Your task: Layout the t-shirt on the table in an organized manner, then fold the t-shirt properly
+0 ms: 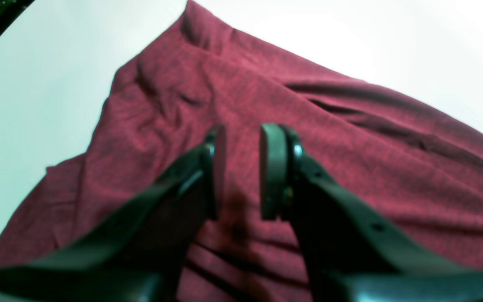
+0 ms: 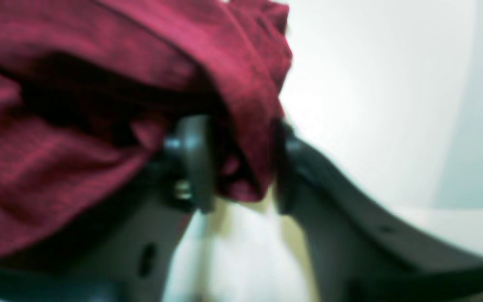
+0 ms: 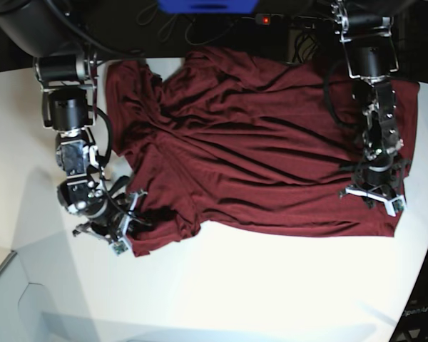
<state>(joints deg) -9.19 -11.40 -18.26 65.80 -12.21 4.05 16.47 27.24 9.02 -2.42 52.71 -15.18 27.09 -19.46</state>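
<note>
The right gripper [image 2: 241, 167] was closing on the t-shirt [image 3: 257, 142] edge; the left gripper [image 1: 243, 167] hovered unclenched above the t-shirt, grasping nothing.

**Lighting and picture quality, three views**

Base view: bright, even overhead light. The table [image 3: 271, 285] reads near-white and close to washed out along its lower half. Soft grey shadows lie at the lower left. Folds of the t-shirt [image 3: 257, 149] carry dark crease shadows. Background above is dim. Focus is sharp.

Left wrist view: glare blows out the tabletop at upper right. Greenish cast. Left gripper [image 1: 242, 170] fingers are dark, soft-edged, with striped shadows on the cloth beneath. Edges bend, wide-angle.

Right wrist view: heavily blurred throughout; right gripper [image 2: 241, 163] and cloth smear.
</note>
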